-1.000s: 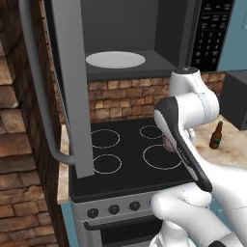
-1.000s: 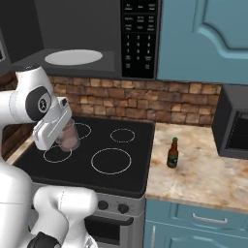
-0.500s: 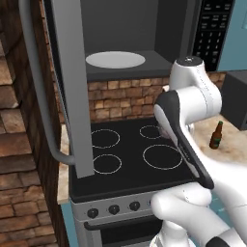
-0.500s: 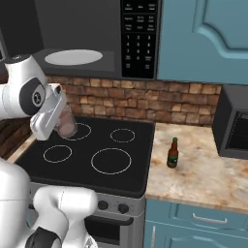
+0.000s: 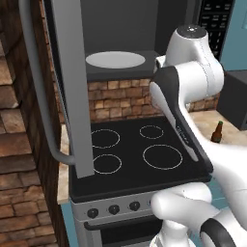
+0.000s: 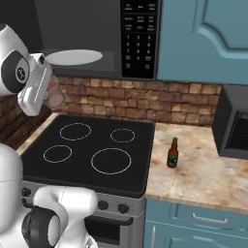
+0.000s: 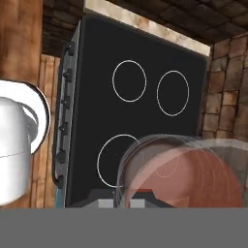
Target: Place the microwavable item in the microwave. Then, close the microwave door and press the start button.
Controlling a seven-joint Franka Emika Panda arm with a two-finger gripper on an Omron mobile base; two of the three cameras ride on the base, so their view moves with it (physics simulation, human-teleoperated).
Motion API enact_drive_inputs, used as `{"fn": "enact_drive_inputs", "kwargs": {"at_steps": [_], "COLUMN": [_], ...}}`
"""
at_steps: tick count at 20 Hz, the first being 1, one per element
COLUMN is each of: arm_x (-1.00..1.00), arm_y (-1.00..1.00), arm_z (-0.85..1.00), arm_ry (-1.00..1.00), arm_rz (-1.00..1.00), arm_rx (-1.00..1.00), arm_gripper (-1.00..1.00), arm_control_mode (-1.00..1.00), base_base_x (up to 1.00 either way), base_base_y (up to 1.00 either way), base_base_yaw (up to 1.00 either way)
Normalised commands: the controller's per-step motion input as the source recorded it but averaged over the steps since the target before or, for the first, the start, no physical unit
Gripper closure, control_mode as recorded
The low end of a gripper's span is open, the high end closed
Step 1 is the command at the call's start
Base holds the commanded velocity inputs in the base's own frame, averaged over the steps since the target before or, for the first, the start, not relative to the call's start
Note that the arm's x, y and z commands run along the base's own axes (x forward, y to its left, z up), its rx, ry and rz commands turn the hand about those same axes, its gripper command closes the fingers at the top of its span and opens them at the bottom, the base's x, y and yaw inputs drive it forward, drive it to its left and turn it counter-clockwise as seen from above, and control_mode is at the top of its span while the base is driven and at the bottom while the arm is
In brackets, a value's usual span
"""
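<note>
My gripper [image 6: 47, 97] is shut on the microwavable item [image 6: 56, 96], a small translucent pinkish glass cup. It hangs high over the stove's left side, just below the open front of the microwave [image 6: 77, 29]. In the hand view the cup [image 7: 183, 170] looms large at the bottom right, above the gripper [image 7: 127, 202]. The white turntable plate [image 5: 116, 60] lies inside the dark cavity. Swung wide open to the left stands the microwave door [image 5: 72, 87], with its long grey handle [image 5: 34, 96]. The black keypad panel [image 6: 140, 38] sits on the microwave's right.
The black stove [image 6: 92, 150] with its ring burners lies under the cup. A brown-green beer bottle [image 6: 172, 153] stands on the stone counter to the right. A dark appliance [image 6: 235, 131] sits at the far right. A brick wall runs behind the stove.
The arm has lifted the cup from just above the burners up to near the microwave's opening. The grip has stayed shut on it.
</note>
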Motion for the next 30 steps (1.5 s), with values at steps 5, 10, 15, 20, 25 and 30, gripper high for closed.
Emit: {"fn": "enact_drive_inputs", "kwargs": {"at_steps": [5, 10, 15, 20, 25, 30], "arm_x": [0.56, 0.65, 0.48, 0.55, 0.90, 0.80], "arm_y": [0.20, 0.09, 0.00, 0.01, 0.13, 0.17], "arm_z": [0.33, 0.25, 0.56, 0.16, -0.04, -0.08], "arm_ry": [-0.08, 0.00, -0.06, -0.02, 0.00, 0.00], "arm_rz": [0.06, 0.03, 0.00, 0.00, 0.00, 0.01], "arm_rx": [0.01, 0.02, 0.00, 0.00, 0.00, 0.01], "arm_gripper": [1.00, 1.00, 1.00, 1.00, 1.00, 1.00], "arm_control_mode": [-1.00, -1.00, -1.00, -1.00, -1.00, -1.00], "base_base_x": [0.00, 0.00, 0.00, 0.00, 0.00, 0.00], "base_base_y": [0.00, 0.00, 0.00, 0.00, 0.00, 0.00], "base_base_yaw": [0.00, 0.00, 0.00, 0.00, 0.00, 0.00]}}
